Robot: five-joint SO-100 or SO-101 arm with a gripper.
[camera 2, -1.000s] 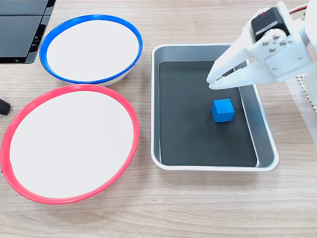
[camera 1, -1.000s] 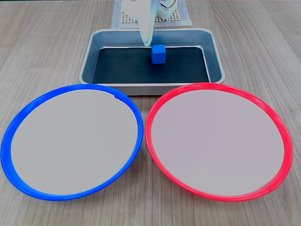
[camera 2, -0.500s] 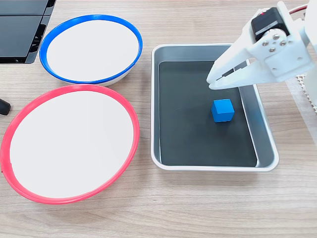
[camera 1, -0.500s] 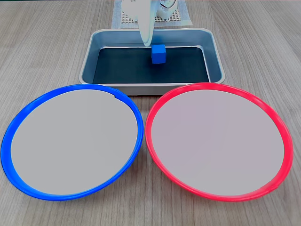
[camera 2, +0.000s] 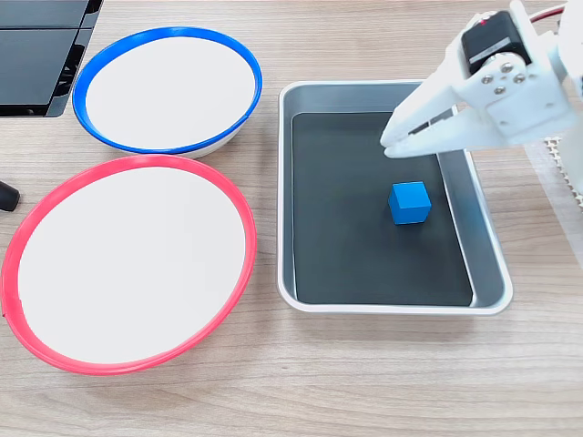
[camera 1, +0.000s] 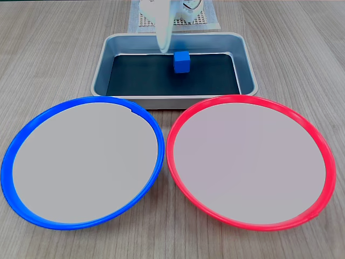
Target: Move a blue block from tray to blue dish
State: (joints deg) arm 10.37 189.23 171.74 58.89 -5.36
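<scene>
Gripper (camera 2: 390,148), jaws near closed and empty, had shifted slightly away from the block (camera 2: 409,202), which sat untouched in the tray (camera 2: 392,305); pickup not begun, dish (camera 2: 167,89) bare

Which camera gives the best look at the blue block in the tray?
The fixed view looking down on the tray shows the blue block best: it stands clear of the gripper on the dark bottom. In the other fixed view the blue block is smaller, farther off, beside the gripper.

Tray (camera 2: 487,264) brushed metal; table (camera 2: 273,382) wood-grain; gripper (camera 2: 390,146) white plastic
</scene>
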